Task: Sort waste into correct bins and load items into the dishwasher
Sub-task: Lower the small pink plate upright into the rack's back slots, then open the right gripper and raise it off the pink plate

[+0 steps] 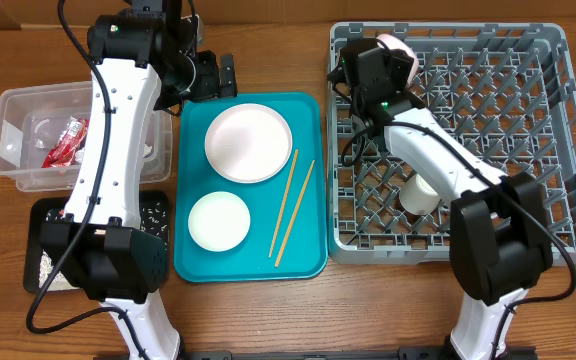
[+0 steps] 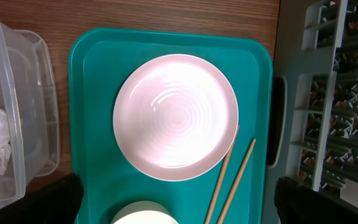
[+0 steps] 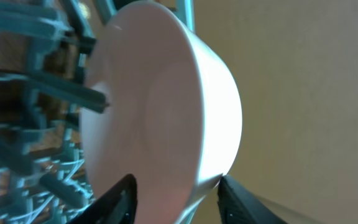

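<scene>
Right gripper [image 3: 178, 183] first: its jaws are standing apart, one finger inside the pale-pink bowl [image 3: 160, 99] and one just outside its wall. So it is straddling the rim rather than pinching it. The bowl is standing on edge among the pegs [image 3: 86, 93], in the far corner of the grey dish rack [image 1: 488, 90] on the side nearest the teal tray [image 2: 92, 93]. This looks to me like the placing step, nearly done. To finish it well, I'd want those fingers lifting straight up off the rim, not dragging sideways, or the bowl could tip off its pegs. I can't tell how firmly the pegs are bracing it. Over on the other side, the left gripper [image 2: 179, 202] is hanging wide open and empty above the teal tray, right over the pink plate [image 2: 176, 115]. The chopsticks [image 1: 293, 200] are lying beside that plate and a white dish [image 1: 218, 220] is sitting nearer the robot's base, all waiting to be loaded.
</scene>
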